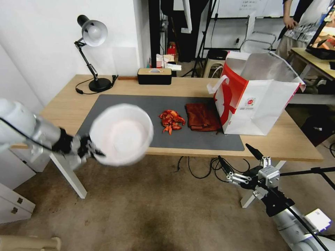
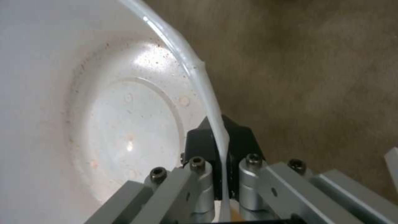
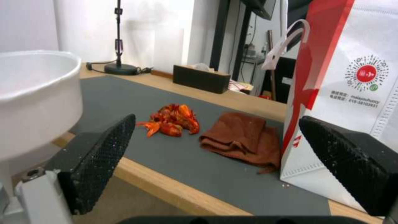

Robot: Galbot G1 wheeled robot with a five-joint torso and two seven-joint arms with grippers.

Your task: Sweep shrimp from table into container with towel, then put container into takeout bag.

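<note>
My left gripper [image 1: 93, 152] is shut on the rim of the empty white container [image 1: 122, 134], holding it in the air just off the table's [image 1: 66, 104] front edge, left of centre. The left wrist view shows its jaws pinching the thin rim [image 2: 222, 146]. The shrimp [image 1: 171, 121] lie in a pile on the dark mat, and the rust-red towel [image 1: 202, 116] is folded right beside them. The takeout bag [image 1: 258, 101] stands open just right of the towel. My right gripper [image 1: 236, 154] hangs open above and just in front of the front edge, facing the shrimp [image 3: 174, 119], towel [image 3: 240, 137] and bag [image 3: 352, 77].
A desk lamp [image 1: 92, 52] stands at the back left corner and a black tissue box [image 1: 154, 76] at the back edge. Cables [image 1: 199, 167] hang under the table. White drawers [image 1: 14, 202] stand on the floor at the left.
</note>
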